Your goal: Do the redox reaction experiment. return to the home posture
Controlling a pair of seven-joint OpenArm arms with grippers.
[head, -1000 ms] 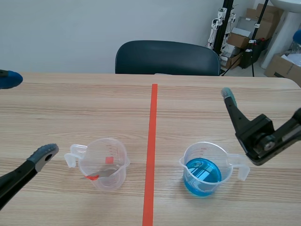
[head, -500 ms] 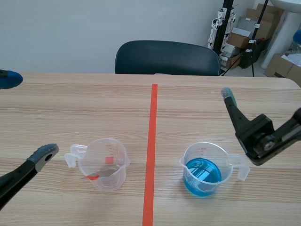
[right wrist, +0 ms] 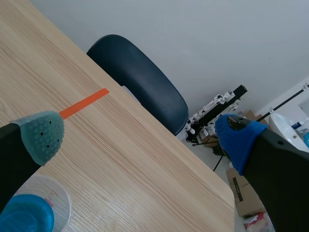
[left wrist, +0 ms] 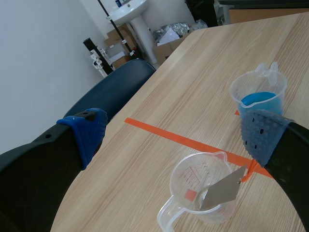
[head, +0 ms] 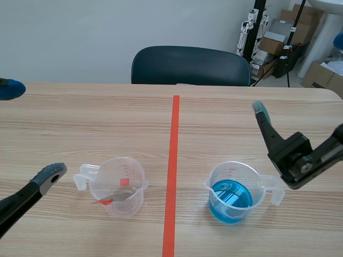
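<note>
Basically static since a second ago: left claw [left wrist: 171, 133] and right claw [right wrist: 140, 135] wide, empty (right dipped slightly); homing looks nearly done.

Left gripper [left wrist: 174, 133]: two thick black fingers; pads [left wrist: 258, 135] blue, soft, dotted with small holes.
Right gripper [right wrist: 140, 135]: same black fingers; one pad [right wrist: 42, 136] grey-green and dotted, the other pad [right wrist: 236, 137] blue.
Fingers broad at the base, tapering to rounded tips.
Right arm [head: 303, 158]: matt black, blocky knuckle with a round silvery pivot.
Left arm [head: 16, 206]: black, slim, ending in a grey-blue dotted tip.
</note>
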